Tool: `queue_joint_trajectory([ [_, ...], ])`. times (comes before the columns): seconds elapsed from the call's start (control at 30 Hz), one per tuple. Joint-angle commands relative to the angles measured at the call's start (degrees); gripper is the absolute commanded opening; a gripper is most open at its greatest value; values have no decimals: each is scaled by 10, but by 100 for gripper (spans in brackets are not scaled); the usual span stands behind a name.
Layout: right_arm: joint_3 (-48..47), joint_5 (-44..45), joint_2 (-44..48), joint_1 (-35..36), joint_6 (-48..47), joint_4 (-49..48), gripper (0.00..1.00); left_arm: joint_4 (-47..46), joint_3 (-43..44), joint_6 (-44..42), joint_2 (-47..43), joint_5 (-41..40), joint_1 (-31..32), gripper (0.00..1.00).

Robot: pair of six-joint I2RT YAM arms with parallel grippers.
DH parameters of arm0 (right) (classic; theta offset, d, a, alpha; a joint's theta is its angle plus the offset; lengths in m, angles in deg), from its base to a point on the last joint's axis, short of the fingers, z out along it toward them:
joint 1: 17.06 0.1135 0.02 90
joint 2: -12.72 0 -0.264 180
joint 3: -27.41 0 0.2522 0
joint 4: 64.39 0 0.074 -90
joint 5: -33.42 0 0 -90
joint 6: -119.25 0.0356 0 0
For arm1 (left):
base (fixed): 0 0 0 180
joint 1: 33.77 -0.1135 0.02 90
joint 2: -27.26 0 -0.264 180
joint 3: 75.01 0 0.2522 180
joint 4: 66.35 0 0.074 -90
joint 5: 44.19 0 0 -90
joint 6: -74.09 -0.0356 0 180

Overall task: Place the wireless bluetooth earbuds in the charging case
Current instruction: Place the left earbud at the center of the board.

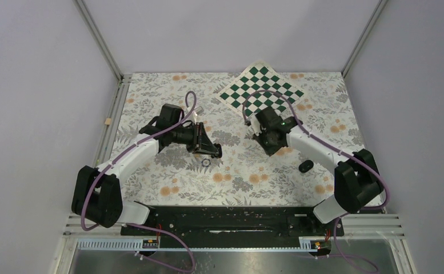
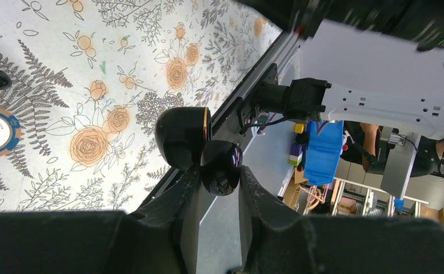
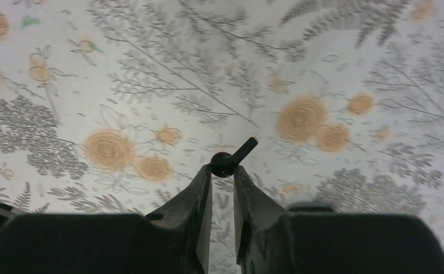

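Left fingers clamped the open case; right fingers, nearly closed, pinched one earbud (stem outward). Release looked next: set it down on the table.

A floral-patterned worktop carries a green-and-white checkered cloth at its far edge, a poker chip near the middle, and a small black oval object toward the right.
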Motion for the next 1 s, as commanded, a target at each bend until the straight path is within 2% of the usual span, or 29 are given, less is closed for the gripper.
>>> queue_joint_trajectory([
  [0.0, 47, -7, 25, 67, 79, -55, 13, -1, 26, -6, -14, -14, -3, 0],
  [0.13, 90, 26, 22, 115, 131, -129, 14, -12, 12, 19, -48, -64, -8, 0],
  [0.23, 87, 51, -5, 130, 174, -135, 14, -22, -4, 36, -69, -82, -18, 0],
  [0.7, 101, 72, -16, 134, 294, -113, 50, -20, -40, 64, -107, -106, -38, 0],
  [0.8, 108, 88, -10, 134, 336, -111, 53, -12, -37, 60, -109, -108, -39, 0],
  [0.97, 153, 57, 65, 135, 394, -157, 54, -5, -38, 59, -118, -110, -40, 0],
])
